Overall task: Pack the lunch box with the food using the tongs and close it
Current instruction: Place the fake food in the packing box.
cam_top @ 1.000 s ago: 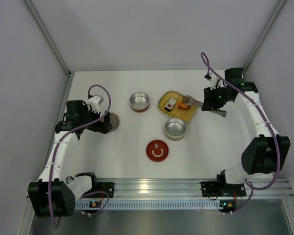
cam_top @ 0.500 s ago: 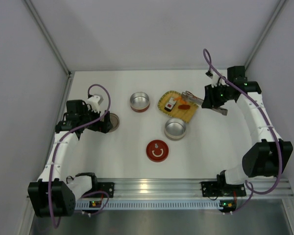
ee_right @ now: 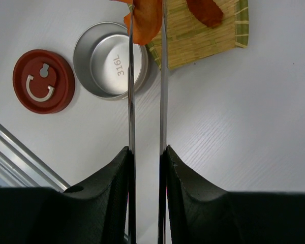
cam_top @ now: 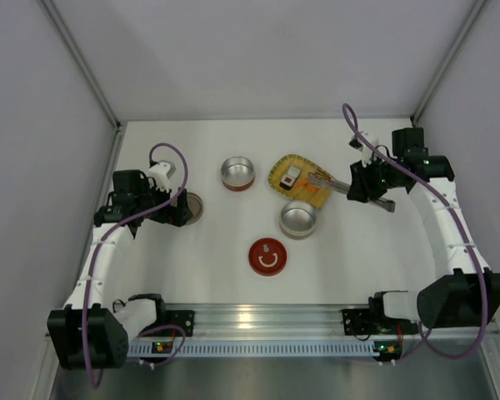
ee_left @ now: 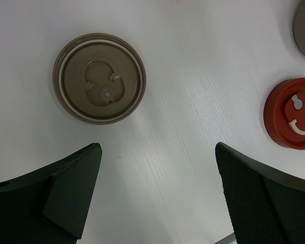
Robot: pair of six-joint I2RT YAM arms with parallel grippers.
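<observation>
My right gripper (cam_top: 360, 185) (ee_right: 147, 150) is shut on the slim metal tongs (cam_top: 329, 182) (ee_right: 131, 91), which reach left over the yellow woven tray (cam_top: 282, 166) (ee_right: 203, 40). An orange-red chunk of food (ee_right: 145, 23) sits pinched between the tong arms at the top edge of the right wrist view. A second orange-red chunk (ee_right: 206, 11) and a white block (cam_top: 292, 175) lie on the tray. An open steel lunch box tin (cam_top: 297, 218) (ee_right: 112, 61) stands just in front of the tray. My left gripper (cam_top: 179, 208) (ee_left: 157, 147) is open beside a brown lid (cam_top: 193, 206) (ee_left: 99, 78).
A second round tin (cam_top: 237, 173) with a red base stands left of the tray. A red lid (cam_top: 267, 255) (ee_left: 292, 113) (ee_right: 43, 80) lies nearer the arms. White walls enclose the table on the left, back and right. A metal rail (cam_top: 267, 321) runs along the near edge.
The right arm has shifted to the right and slightly nearer, and the tongs now point left across the tray's near right corner. The left arm has not moved.
</observation>
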